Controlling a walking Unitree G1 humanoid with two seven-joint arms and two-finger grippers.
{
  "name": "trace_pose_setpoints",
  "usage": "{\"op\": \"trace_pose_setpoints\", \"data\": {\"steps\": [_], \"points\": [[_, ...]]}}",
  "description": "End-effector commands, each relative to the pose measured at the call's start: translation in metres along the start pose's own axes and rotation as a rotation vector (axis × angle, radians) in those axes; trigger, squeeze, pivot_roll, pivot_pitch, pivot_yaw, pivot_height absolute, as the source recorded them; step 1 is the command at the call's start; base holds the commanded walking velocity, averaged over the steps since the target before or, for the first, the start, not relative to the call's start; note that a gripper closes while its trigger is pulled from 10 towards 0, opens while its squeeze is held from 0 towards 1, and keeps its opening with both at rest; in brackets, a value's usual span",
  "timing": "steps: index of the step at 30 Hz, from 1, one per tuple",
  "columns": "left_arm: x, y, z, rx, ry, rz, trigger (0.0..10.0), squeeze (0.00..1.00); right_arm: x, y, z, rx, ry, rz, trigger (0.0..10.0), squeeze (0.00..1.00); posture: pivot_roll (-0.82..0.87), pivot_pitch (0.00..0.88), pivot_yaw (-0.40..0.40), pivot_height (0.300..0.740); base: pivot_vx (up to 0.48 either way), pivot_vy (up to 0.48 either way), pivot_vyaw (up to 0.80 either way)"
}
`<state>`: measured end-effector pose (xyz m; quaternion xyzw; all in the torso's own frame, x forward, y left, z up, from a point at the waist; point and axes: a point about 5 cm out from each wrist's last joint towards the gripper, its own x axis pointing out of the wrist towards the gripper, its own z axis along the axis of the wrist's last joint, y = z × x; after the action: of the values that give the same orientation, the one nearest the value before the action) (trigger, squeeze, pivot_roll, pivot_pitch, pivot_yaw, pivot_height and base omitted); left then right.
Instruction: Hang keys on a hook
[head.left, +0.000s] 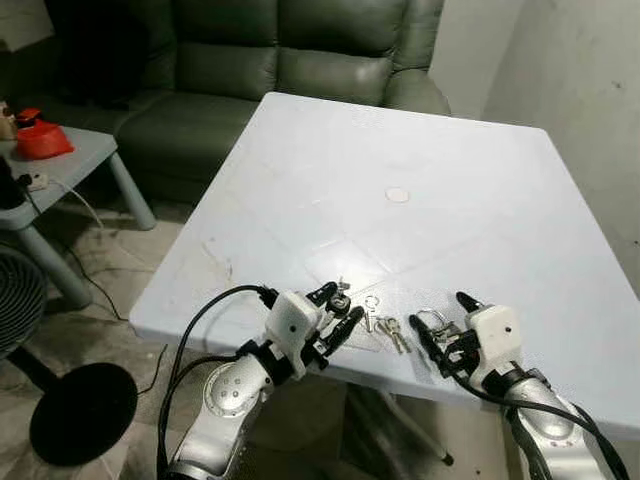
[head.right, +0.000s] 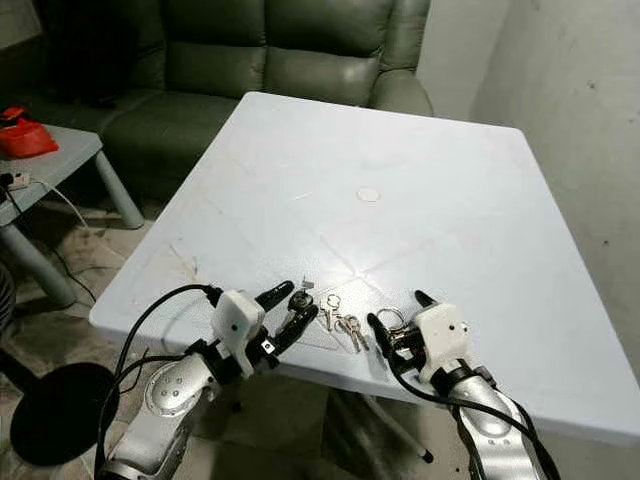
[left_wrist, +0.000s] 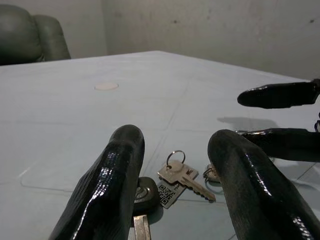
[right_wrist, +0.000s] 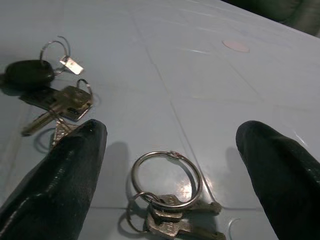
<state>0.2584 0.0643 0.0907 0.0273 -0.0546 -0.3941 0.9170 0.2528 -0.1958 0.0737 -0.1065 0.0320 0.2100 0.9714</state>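
Keys (right_wrist: 170, 210) between spread right fingers (right_wrist: 60, 185), untouched.

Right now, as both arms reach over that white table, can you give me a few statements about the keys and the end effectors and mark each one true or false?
1. The left end effector is open over a black-headed key. True.
2. The right end effector has clamped the big key ring. False: its fingers stand apart on either side of the ring, which lies on the white table.
3. The keys hang on a hook. False: they lie on the table.
4. A green sofa stands behind the table. True.
5. A red object sits on the side table. True.
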Motion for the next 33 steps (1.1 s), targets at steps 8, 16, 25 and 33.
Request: {"op": "trace_pose_setpoints", "data": {"steps": [8, 16, 25, 33], "points": [[0.001, -0.008, 0.003, 0.013, -0.006, -0.035, 10.0, 0.00, -0.010, 0.000, -0.002, -0.041, 0.007, 0.043, 10.0, 0.00, -0.16, 0.044, -0.050, 0.724, 0.000, 0.000, 0.00], [0.001, -0.008, 0.002, 0.016, -0.001, -0.040, 10.0, 0.00, -0.017, -0.006, -0.004, -0.115, 0.036, 0.048, 6.3, 0.00, -0.17, 0.050, -0.045, 0.724, 0.000, 0.000, 0.00], [0.001, -0.008, 0.003, 0.016, -0.002, -0.038, 10.0, 0.00, -0.016, 0.003, -0.012, -0.119, 0.095, 0.042, 5.3, 0.00, -0.16, 0.052, -0.049, 0.724, 0.000, 0.000, 0.00], [0.001, -0.009, 0.003, 0.016, -0.002, -0.035, 10.0, 0.00, -0.017, 0.008, -0.020, -0.117, 0.148, 0.023, 0.0, 0.00, -0.16, 0.054, -0.051, 0.724, 0.000, 0.000, 0.00]]}}
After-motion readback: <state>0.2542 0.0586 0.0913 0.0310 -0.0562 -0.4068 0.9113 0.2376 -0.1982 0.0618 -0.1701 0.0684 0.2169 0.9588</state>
